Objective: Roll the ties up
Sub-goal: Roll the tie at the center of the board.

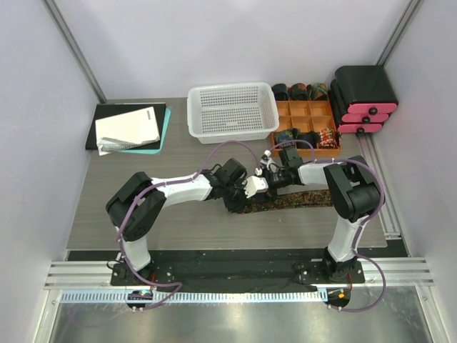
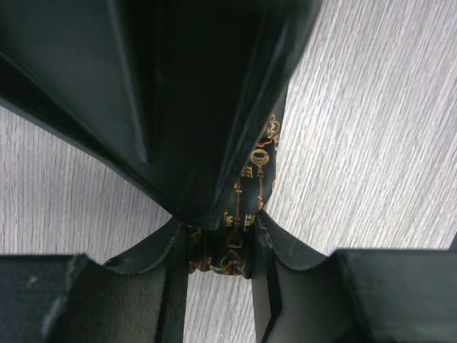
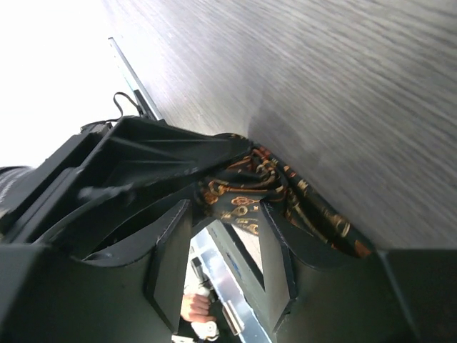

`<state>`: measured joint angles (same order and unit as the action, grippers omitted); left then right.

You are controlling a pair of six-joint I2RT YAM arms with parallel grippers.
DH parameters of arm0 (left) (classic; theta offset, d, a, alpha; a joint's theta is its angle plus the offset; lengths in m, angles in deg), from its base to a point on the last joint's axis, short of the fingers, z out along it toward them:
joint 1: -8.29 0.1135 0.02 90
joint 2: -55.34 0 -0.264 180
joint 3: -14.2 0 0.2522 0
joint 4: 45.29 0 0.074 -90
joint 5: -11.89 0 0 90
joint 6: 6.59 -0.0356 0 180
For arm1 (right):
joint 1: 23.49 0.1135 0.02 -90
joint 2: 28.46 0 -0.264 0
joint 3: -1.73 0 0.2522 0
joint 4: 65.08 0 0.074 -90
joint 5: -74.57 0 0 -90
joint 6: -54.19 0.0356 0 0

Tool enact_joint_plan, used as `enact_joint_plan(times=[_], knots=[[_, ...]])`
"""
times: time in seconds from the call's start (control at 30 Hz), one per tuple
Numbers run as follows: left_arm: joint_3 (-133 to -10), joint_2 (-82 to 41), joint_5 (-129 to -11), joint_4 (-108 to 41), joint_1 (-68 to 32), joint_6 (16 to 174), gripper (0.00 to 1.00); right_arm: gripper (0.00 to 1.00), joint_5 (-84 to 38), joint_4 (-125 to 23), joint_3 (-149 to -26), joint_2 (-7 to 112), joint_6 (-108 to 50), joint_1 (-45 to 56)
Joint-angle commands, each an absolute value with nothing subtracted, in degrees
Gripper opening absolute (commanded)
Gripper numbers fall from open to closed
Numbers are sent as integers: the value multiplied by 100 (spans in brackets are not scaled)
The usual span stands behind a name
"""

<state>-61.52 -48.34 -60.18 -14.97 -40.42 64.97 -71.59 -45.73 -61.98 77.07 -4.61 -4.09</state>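
Seen from above, the patterned tie (image 1: 307, 198) lies on the table (image 1: 186, 229) with its long axis running 9 to 3 o'clock, and one part is bunched at mid-table where both arms meet. The left gripper (image 2: 218, 246), at 9 o'clock of that bunch, is clamped on it. The right gripper (image 3: 225, 214), at 3 o'clock, has its jaws parted with fabric at their tips. Most of the flat length trails toward 3 o'clock, so the right arm looks nearer to it.
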Motion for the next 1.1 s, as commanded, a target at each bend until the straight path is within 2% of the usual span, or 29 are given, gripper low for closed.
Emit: enact_joint_plan(times=[0.0,0.1,0.13,0.23,0.27,0.4,0.43,0.5,0.53,0.6,0.93,1.0,1.07], knots=[[-6240,-4995,-6133,-1053,-4057,6416,30,47,-7273,-5035,-6160,7867,-224,-257],[-6250,-5004,-6159,-1017,-4066,6407,31,41,-7238,-5070,-6203,8025,-294,-222],[-6241,-5004,-6159,-1017,-4066,6407,31,27,-7238,-4992,-6273,8087,-337,-222],[-6206,-4960,-6115,-1009,-4049,6407,33,3,-7220,-4702,-6397,8298,-636,-274],[-6197,-4943,-6098,-991,-4049,6407,36,1,-7212,-4666,-6397,8324,-680,-301],[-6057,-4715,-5861,-1122,-3882,6451,44,1,-7133,-4298,-6476,8447,-1250,-494],[-6030,-4645,-5799,-1149,-3847,6451,52,1,-7115,-4123,-6528,8474,-1391,-590],[-5890,-4486,-5650,-1376,-3759,6495,57,1,-7071,-3999,-6555,8535,-1602,-670],[-5837,-4312,-5580,-1482,-3741,6513,63,1,-7062,-3902,-6564,8544,-1786,-696],[-5661,-4170,-5561,-1806,-3732,6609,68,1,-7027,-3858,-6564,8570,-1910,-758],[-5248,-4265,-4903,-3362,-3732,7189,77,1,-6782,-3761,-6388,8650,-2350,-846],[-5326,-4467,-4902,-3644,-3750,7286,77,1,-6755,-3761,-6344,8641,-2394,-846],[-5458,-4599,-4894,-3750,-3750,7400,73,1,-6728,-3778,-6309,8650,-2359,-846]])
